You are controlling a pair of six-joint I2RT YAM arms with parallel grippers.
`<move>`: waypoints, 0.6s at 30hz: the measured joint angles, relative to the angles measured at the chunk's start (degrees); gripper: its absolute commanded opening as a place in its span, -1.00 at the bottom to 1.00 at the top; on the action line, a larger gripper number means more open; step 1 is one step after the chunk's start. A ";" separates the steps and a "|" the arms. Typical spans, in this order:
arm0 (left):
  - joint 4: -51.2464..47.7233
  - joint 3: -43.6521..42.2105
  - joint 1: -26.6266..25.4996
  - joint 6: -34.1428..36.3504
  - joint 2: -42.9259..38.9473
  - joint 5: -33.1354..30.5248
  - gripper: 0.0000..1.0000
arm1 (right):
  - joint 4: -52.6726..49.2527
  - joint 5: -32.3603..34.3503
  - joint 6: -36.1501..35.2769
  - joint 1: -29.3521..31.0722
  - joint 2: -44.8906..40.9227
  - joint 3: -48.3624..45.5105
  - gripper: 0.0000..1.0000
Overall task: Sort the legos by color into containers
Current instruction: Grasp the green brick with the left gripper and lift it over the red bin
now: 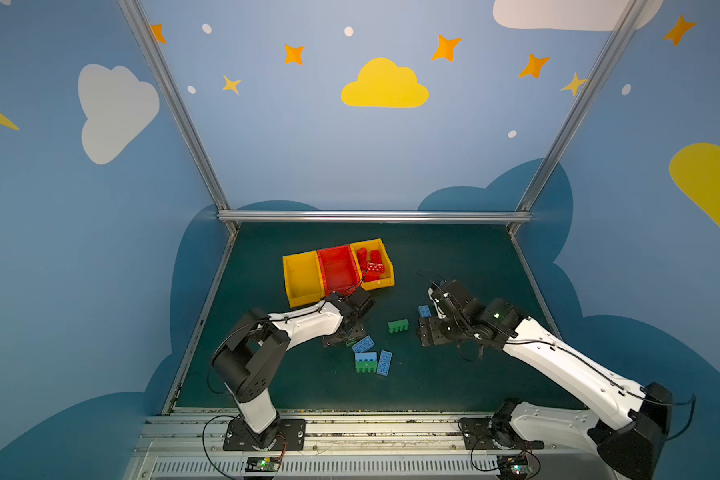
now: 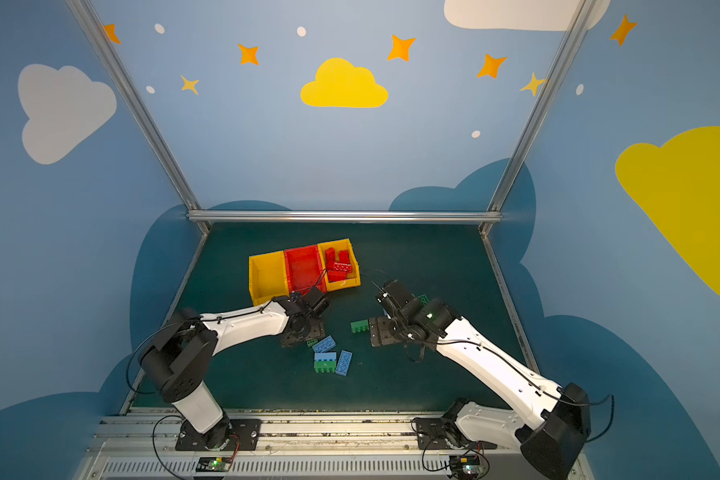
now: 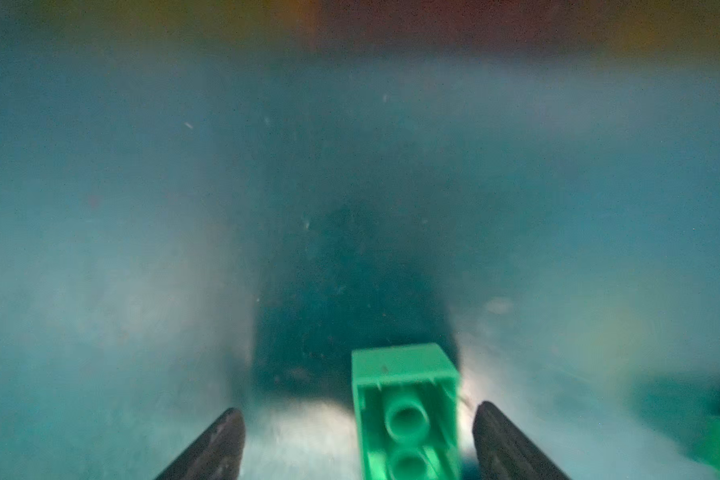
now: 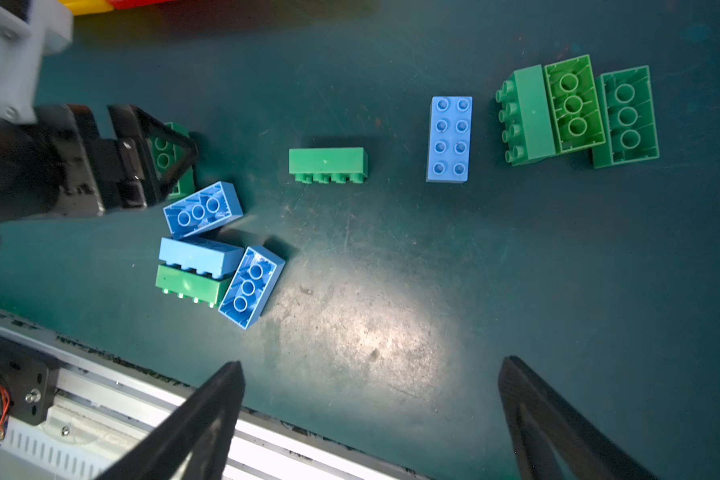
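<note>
Red legos inside one yellow container; green legos, blue legos loose

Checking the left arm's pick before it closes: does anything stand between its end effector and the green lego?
Nothing visible does. The left end effector straddles the green lego, its jaws open with a gap on each side of it. A blue lego lies close by, outside the jaws.

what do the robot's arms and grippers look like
The left arm and right arm have glossy white shells with black joints; thin black cables run along them. A green light glows on the right wrist. The left gripper and right gripper have dark, tapering fingers.
</note>
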 measured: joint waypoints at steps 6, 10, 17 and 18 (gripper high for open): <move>1.11 0.02 0.46 0.00 0.50 0.57 -0.20 | 0.07 0.28 0.15 -0.07 0.81 1.27 0.87; 0.81 0.11 0.74 0.04 0.50 0.55 -0.49 | 0.09 0.15 0.31 -0.13 0.28 1.20 0.87; -3.85 3.50 1.20 0.68 -0.44 0.02 -0.57 | 0.07 -0.55 0.37 -0.35 -1.73 0.81 0.87; -4.83 4.87 1.53 1.14 -0.92 -0.17 -0.57 | 0.07 -0.72 0.35 -0.35 -1.73 0.81 0.87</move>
